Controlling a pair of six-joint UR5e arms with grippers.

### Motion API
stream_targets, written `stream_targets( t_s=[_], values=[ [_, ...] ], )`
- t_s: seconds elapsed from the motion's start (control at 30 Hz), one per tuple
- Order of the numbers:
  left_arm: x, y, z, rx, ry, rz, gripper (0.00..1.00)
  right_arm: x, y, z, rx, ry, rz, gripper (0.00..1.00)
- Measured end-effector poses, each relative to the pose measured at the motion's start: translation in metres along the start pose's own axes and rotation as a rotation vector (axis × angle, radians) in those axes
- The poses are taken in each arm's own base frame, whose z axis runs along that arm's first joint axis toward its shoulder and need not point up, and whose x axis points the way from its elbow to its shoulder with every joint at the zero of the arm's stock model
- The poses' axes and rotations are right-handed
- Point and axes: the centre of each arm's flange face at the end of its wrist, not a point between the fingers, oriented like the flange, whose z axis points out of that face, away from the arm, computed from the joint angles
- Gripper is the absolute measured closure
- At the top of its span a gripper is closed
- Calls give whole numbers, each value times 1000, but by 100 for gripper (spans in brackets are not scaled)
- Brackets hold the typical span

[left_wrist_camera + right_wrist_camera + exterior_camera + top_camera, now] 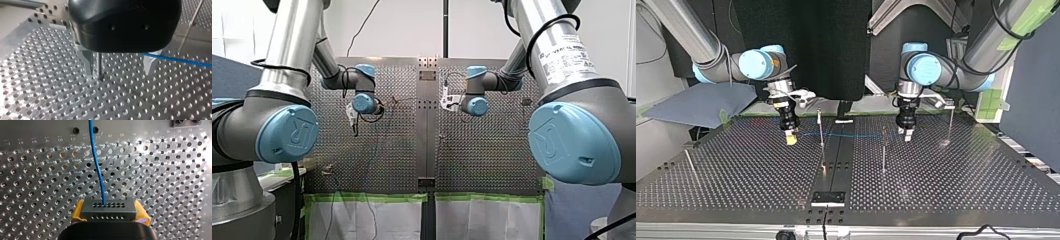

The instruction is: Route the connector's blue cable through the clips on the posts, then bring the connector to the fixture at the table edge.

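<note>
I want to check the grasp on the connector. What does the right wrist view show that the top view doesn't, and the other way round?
Only the right wrist view: the connector up close, a dark block with rows of holes, clamped between the yellow pads of my right gripper, with the blue cable leaving one hole. Only the top view: my left gripper, the posts, and the whole fixture at the table edge. Both: my right gripper, the blue cable and the perforated table.
</note>
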Motion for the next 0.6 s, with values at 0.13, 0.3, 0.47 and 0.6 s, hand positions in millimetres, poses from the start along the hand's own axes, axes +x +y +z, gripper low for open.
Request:
stream_targets(
  t_s=[0.13,0.3,0.47,0.6],
  values=[
    [3,-2,-4,36,-6,-34,0,-1,0,0,1,-2,0,100],
    [9,-5,-11,81,8,-78,0,-1,0,0,4,-3,0,100],
    [5,-7,-22,102,6,-95,0,-1,-1,0,6,-5,0,100],
    [-4,-8,-31,108,-6,-102,0,-1,-1,0,6,-5,0,100]
  ],
)
